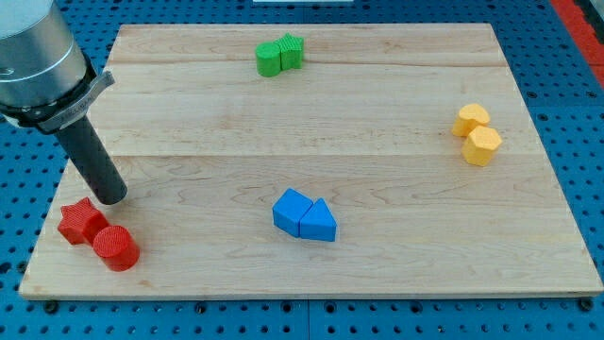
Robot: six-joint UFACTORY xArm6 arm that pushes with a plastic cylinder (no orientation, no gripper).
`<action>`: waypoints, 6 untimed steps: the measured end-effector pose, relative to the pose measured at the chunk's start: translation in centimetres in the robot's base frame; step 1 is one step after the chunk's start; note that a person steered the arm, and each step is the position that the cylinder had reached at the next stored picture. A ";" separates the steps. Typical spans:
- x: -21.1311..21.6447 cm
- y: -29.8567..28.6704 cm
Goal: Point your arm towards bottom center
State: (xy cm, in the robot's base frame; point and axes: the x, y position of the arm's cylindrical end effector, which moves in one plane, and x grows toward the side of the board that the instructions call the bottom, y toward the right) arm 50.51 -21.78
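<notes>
My tip rests on the wooden board at the view's left, just above and to the right of a red star block. A red cylinder block lies touching the star at its lower right. Two blue blocks sit together near the bottom centre: a blue cube-like block and a blue triangular block. My tip is far to the left of them.
Two green blocks sit together at the view's top centre. Two yellow blocks, one above the other, sit at the view's right. The board lies on a blue perforated table.
</notes>
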 end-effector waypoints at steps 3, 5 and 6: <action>-7.2 17.4; -3.4 32.2; 1.7 38.9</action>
